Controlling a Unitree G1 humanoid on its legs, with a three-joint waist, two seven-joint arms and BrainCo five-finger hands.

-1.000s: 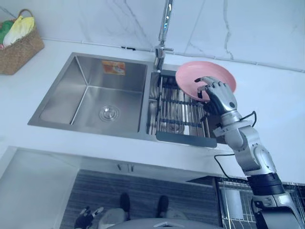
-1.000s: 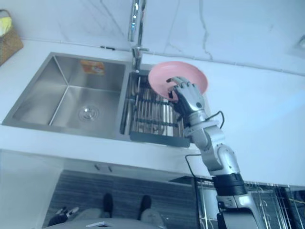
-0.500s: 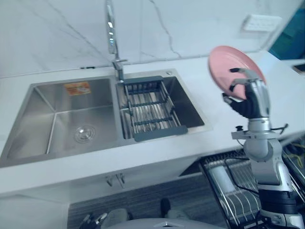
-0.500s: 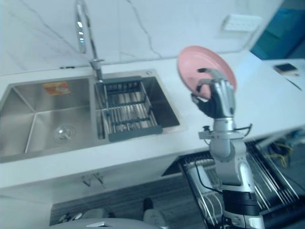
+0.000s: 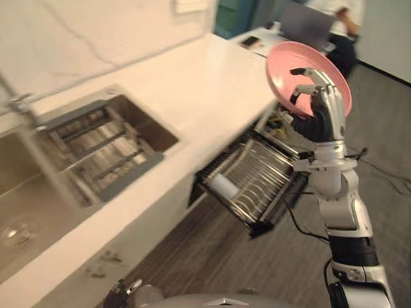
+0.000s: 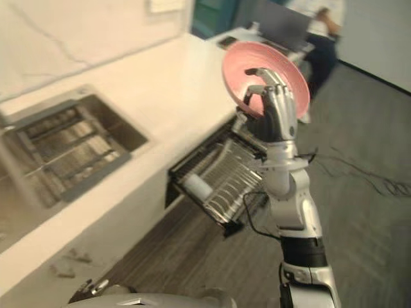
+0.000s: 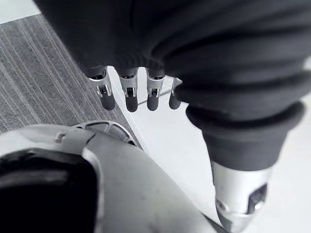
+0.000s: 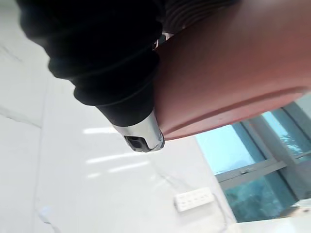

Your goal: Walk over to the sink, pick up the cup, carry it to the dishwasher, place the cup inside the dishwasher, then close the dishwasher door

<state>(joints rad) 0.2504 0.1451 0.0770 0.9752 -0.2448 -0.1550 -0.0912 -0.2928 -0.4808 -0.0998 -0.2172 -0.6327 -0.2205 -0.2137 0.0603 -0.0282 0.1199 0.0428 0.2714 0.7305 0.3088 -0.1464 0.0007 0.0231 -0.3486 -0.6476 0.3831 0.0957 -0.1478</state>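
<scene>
- Grips a round pink plate [image 5: 286, 61] in the right hand [image 5: 318, 115]: fingers curled over the rim, thumb behind, plate tilted on edge and raised high, well clear of the white bench [image 5: 212, 77].
- Finds no cup outside the dishwasher rack, so takes the pink plate for the thing to be loaded.
- Hangs the left hand [image 7: 127, 92] low at the side, fingers straight and relaxed, nothing in it.
- Counts the walk to the stainless steel sink [image 5: 154, 131] and the pick-up as done, judging by the plate held aloft and the sink lying well off to the left of it.
- Stands mid-carry, by the look of it: dishwasher wire rack [image 5: 250, 179] pulled out under the bench edge, below and to the left of the plate, well apart from it.
- Cannot make out the dishwasher door clearly; probably folded down beneath the rack.
- Left to do: lower the plate to the rack, seat it among the wires, let go, push the rack in, shut the door.
- Notes a person [image 5: 340, 22] at the far end of the room, well away.
</scene>
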